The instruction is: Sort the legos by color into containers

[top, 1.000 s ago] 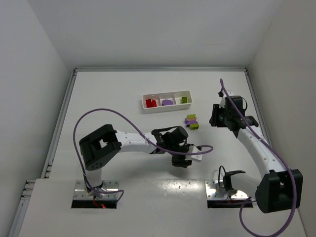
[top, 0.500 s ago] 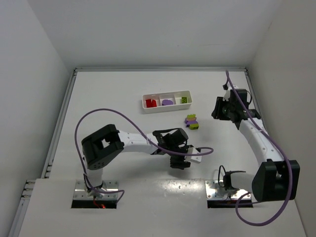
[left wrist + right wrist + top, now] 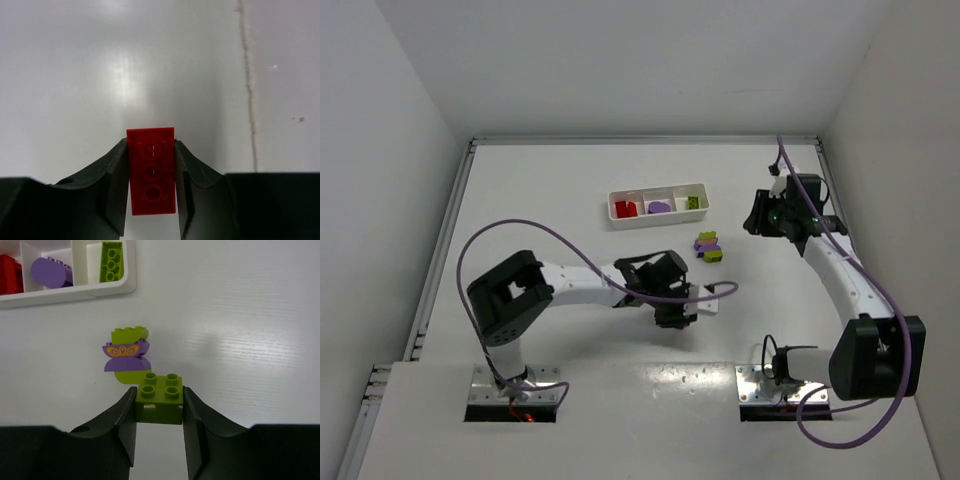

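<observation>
Left end effector (image 3: 151, 150) clamps a red lego (image 3: 151, 190), tray (image 3: 660, 221) well beyond; right end effector (image 3: 158, 395), gripping a green lego (image 3: 161, 385), lies nearer.

The flat three-stud plastic brick (image 3: 151, 171) is red, the square four-stud brick (image 3: 160, 398) yellow-green, the winged piece (image 3: 125, 355) purple with yellow print.

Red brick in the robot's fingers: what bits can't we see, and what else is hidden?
- Red brick: left wrist view, sides covered by the left fingers; top view, hidden under the left arm.
- Green brick: right wrist view, sides covered by the right fingers.
- Tray: right wrist view, cut off by top and left edges.
</observation>
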Robot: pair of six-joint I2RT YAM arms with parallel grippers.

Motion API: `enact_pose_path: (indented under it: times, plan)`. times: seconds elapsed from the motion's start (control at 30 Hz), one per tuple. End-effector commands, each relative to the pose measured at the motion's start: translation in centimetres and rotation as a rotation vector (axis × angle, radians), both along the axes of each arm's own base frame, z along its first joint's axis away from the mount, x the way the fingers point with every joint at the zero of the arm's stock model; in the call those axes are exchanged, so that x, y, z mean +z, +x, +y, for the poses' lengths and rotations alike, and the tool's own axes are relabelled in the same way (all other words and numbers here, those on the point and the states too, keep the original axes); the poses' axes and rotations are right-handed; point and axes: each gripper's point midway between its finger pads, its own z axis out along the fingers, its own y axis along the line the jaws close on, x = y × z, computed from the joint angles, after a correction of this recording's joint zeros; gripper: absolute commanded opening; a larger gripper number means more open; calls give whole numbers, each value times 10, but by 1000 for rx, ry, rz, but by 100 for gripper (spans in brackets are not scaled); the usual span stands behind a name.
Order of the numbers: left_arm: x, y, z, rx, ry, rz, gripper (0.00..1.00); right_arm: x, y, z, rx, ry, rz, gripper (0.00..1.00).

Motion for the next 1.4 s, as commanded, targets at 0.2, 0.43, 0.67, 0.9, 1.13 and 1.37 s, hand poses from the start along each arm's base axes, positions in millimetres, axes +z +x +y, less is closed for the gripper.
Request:
enact_pose_path:
  times: [0.2, 0.43, 0.67, 0.9, 1.13, 1.37]
  plan:
    - [175, 193, 84, 615, -286, -117, 10, 45, 64, 41, 162, 76, -165, 0]
    - [159, 300, 151, 938, -248, -77, 12, 58, 111, 82, 272, 100, -198, 0]
    - [121, 330, 149, 965, -241, 49, 12, 61, 142, 113, 351, 150, -198, 0]
    - [103, 340, 151, 977, -220, 67, 23, 41, 162, 126, 362, 147, -168, 0]
    - [99, 353, 155, 1014, -226, 90, 70, 9, 172, 125, 362, 127, -116, 0]
    - [134, 369, 166, 1048, -336, 71, 73, -19, 174, 119, 357, 87, -71, 0]
